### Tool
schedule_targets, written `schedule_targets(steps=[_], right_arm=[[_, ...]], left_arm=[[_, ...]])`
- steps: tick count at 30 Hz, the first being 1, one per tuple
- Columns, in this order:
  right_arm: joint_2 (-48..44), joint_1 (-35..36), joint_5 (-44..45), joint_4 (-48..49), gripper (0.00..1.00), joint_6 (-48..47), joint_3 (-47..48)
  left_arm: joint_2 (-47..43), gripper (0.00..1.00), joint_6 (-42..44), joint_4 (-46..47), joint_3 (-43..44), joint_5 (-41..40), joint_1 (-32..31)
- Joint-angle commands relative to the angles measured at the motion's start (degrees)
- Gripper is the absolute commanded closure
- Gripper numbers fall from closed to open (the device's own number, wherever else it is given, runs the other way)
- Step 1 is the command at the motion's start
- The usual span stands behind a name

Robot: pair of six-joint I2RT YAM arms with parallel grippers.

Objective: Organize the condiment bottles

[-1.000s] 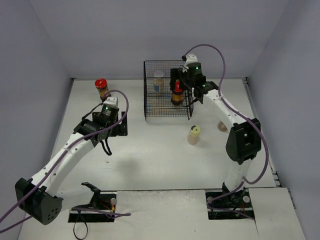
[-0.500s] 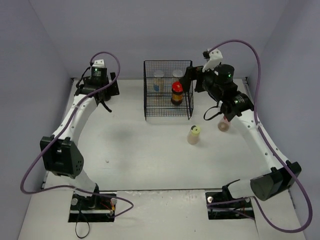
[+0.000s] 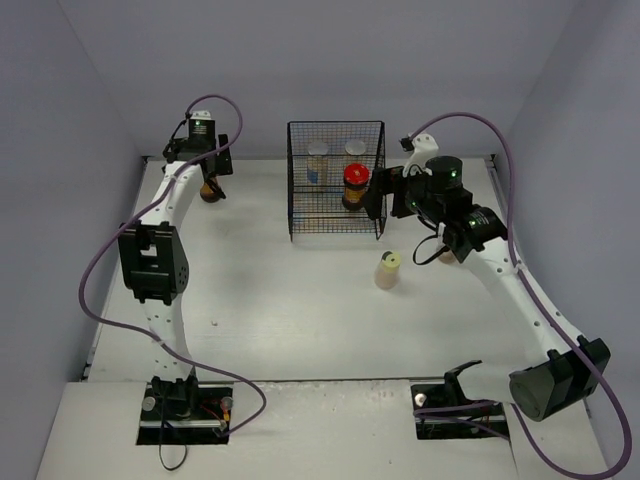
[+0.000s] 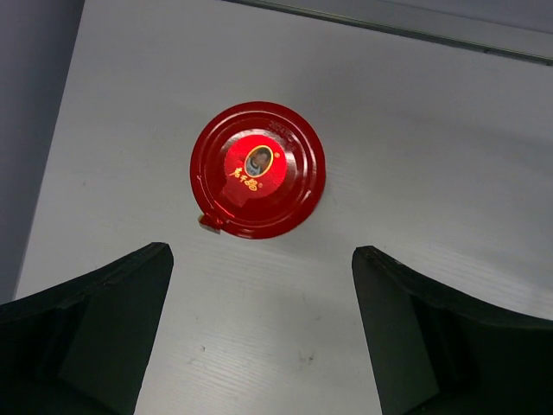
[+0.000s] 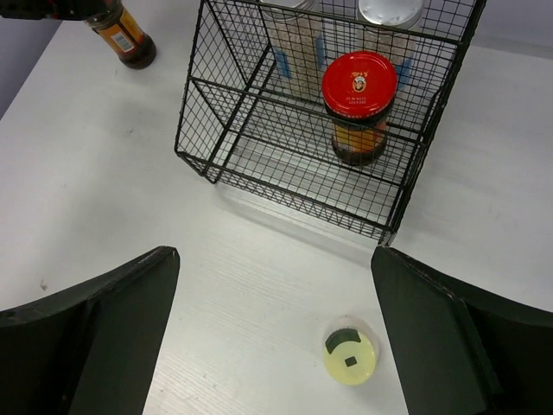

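Two silver-capped bottles (image 5: 390, 10) and a red-lidded jar (image 5: 359, 86) stand inside the black wire basket (image 5: 207, 164). A second red-lidded jar (image 4: 257, 169) stands at the far left of the table. My left gripper (image 4: 262, 255) hangs open above it, with the lid just ahead of its fingertips. Open and holding nothing, my right gripper (image 5: 275, 255) is high over the table in front of the basket. The yellow-green-capped bottle (image 5: 350, 356) stands below it, near the right finger. The pink-capped bottle (image 3: 447, 256) peeks out from under the right arm.
The basket (image 3: 337, 232) stands at the back middle of the table, its open side facing the front. The table's back edge and the left wall run close to the left jar (image 3: 210, 190). The right forearm crosses above the table's right side.
The left arm has swung from mid-table to the far left corner, over the red-lidded jar. The right gripper has left the jar in the basket and pulled back to the basket's right front.
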Motion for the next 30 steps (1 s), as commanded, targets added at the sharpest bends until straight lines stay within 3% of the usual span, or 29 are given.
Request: schedule_targets(steps=[1,18,22,26,27,29,30], right_arm=[[-2.2,0.0,-1.9,2.5,0.0,-0.6,-0.3],[0.7,0.0,-2.3,1.5,0.0,-2.3,-1.6],[0.7,0.0,-2.6,1.4,0.0,-2.1,-1.8],[0.5,0.0,-2.6,1.2,0.0,-2.1,-1.9],[0.4,0.0,-2.5,1.1,0.0,-2.0,-1.9],[0.1,0.0,-2.5,1.0,0.0,-1.7,-2.0],[-0.2,0.0,-2.5,1.0,0.0,-1.6,-2.0]], left_arm=[[-1.0,0.13,1.5,3.6,4.7,-0.8,1.3],[6.9,0.14,-0.1,5.8,8.2,4.6,4.3],[6.7,0.21,0.3,5.9,7.8,5.6,4.4],[5.8,0.41,1.0,6.7,6.2,6.4,4.4],[5.5,0.56,1.2,6.9,5.9,6.9,4.4],[3.9,0.72,1.1,7.3,4.5,8.5,4.4],[3.2,0.85,1.1,7.4,3.9,9.3,4.4]])
